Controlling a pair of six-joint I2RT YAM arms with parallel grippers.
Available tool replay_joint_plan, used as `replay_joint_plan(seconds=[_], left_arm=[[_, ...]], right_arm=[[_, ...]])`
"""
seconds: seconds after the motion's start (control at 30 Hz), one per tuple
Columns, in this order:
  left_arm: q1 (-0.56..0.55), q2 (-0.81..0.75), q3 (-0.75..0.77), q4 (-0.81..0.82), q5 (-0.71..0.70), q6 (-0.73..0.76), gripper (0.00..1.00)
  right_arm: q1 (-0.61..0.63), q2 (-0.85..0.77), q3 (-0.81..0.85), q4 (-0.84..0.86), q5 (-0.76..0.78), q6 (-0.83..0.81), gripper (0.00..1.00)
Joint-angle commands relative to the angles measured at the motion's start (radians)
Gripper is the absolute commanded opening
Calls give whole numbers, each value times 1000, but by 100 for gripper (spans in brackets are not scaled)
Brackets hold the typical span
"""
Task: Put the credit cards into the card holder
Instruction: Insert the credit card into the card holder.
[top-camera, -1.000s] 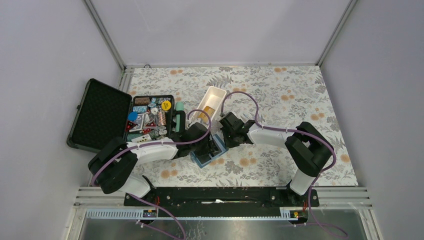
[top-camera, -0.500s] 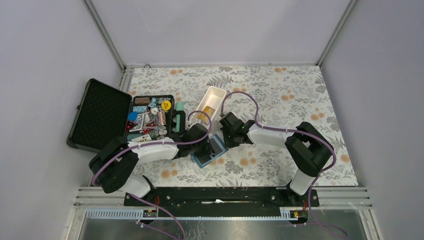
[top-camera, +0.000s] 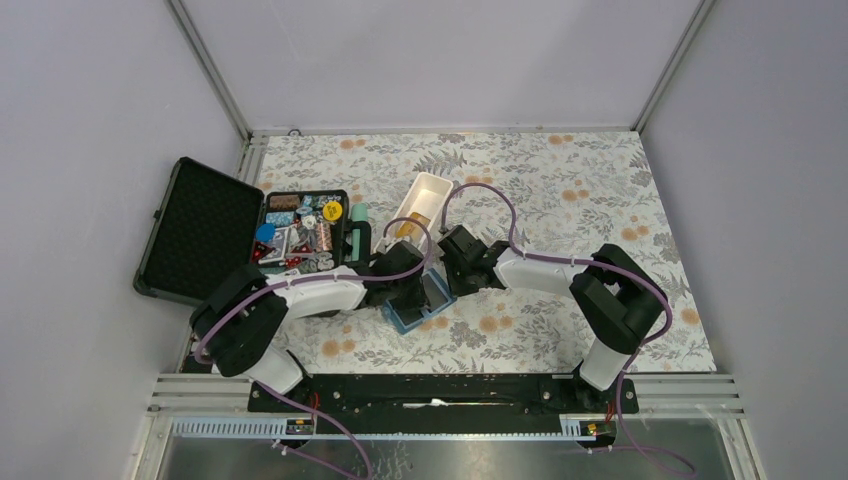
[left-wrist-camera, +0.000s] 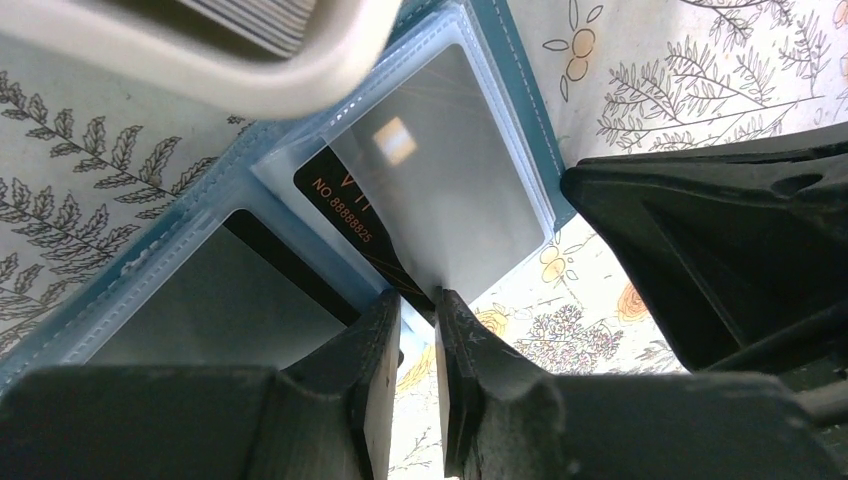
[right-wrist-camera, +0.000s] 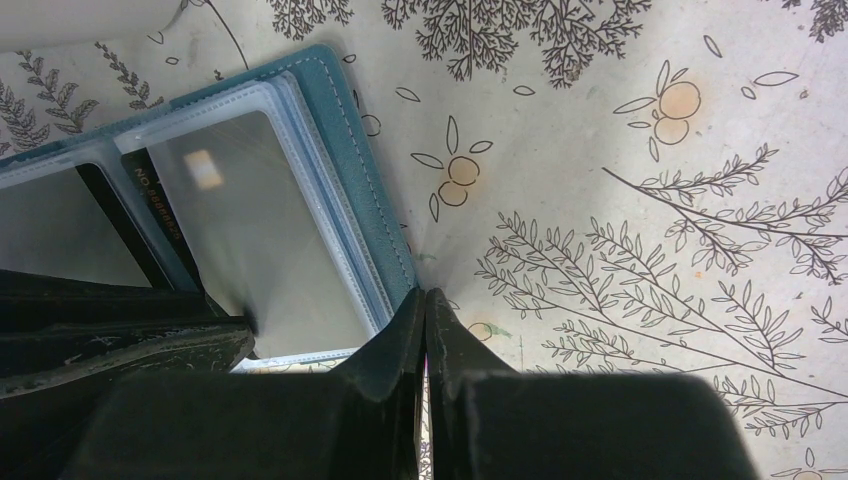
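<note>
The left gripper (left-wrist-camera: 418, 300) has narrowed its jaws to a slit around the exposed corner of the dark card (left-wrist-camera: 335, 205) (pinching yet, I cannot tell), likely to push it deeper into the open card holder (right-wrist-camera: 352, 140), at whose corner the clenched, empty right gripper (right-wrist-camera: 425, 300) rests.

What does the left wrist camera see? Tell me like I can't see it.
An open blue card holder lies on the flowery table, a dark card partly tucked in a clear pocket. The left fingers, nearly together, sit at the card's lower corner.
</note>
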Motion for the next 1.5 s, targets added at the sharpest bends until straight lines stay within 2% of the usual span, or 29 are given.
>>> replay_joint_plan(seconds=[0.0,0.13,0.2,0.37,0.57,0.67,0.77,0.93,1.17,1.23,1.37,1.47], left_arm=[[-9,39,65,62,17,29,20],[-9,15,76,38,-6,70,23],[-9,-18,74,23,-35,92,31],[-9,-145,59,-23,-76,139,53],[-6,-288,15,-83,-96,147,66],[-4,-352,-16,-142,-153,123,74],[16,-410,-62,-194,-174,91,81],[42,-496,-149,-214,-182,41,88],[80,-482,-223,-185,-175,26,87],[91,-468,-235,-148,-163,28,82],[107,-445,-251,-94,-157,24,66],[114,-416,-260,-64,-165,20,59]], right_arm=[[28,5,-9,-32,-12,16,0],[29,-34,-12,-73,48,26,0],[29,-63,-13,-96,83,27,0],[27,-166,-22,-129,131,24,15],[25,-305,-49,-141,155,25,31],[21,-361,-89,-97,105,27,39],[-10,-403,-136,-31,-18,40,44],[-31,-447,-198,61,-143,38,50],[-48,-418,-239,173,-242,48,51],[-50,-402,-240,206,-260,52,51],[-54,-355,-228,267,-302,62,50],[-66,-309,-216,284,-315,65,49]])
